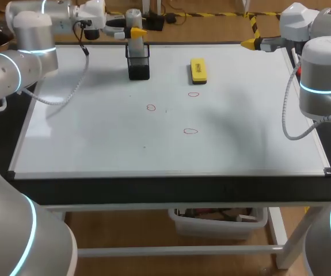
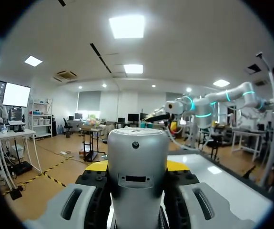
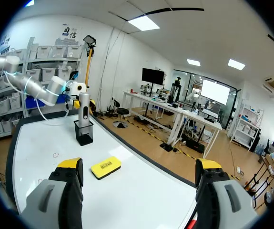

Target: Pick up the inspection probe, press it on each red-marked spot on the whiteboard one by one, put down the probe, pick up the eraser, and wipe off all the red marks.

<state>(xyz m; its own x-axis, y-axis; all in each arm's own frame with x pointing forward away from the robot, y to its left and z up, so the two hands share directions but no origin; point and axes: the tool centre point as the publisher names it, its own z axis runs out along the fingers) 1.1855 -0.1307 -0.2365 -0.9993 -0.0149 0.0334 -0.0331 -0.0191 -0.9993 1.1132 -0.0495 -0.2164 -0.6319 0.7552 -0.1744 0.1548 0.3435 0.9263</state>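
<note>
The whiteboard [image 1: 240, 126] lies on the table [image 1: 153, 190]. Near its far edge, left of middle, the probe [image 1: 133, 18] stands in a holder [image 1: 138, 62] between my left jaws. The eraser [image 1: 198, 71] lies right of the holder, and three marks [image 1: 151, 107] sit nearer the middle. My right jaws are at the far right corner.

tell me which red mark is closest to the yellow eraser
The red mark right beside the eraser; the other two sit farther out toward the whiteboard's middle.

inspection probe [image 2: 137, 176]: smooth satin grey metal look. whiteboard [image 1: 96, 138]: glossy white, reflective. eraser [image 1: 198, 71]: matt yellow plastic. probe holder [image 1: 139, 68]: matt black.
</note>
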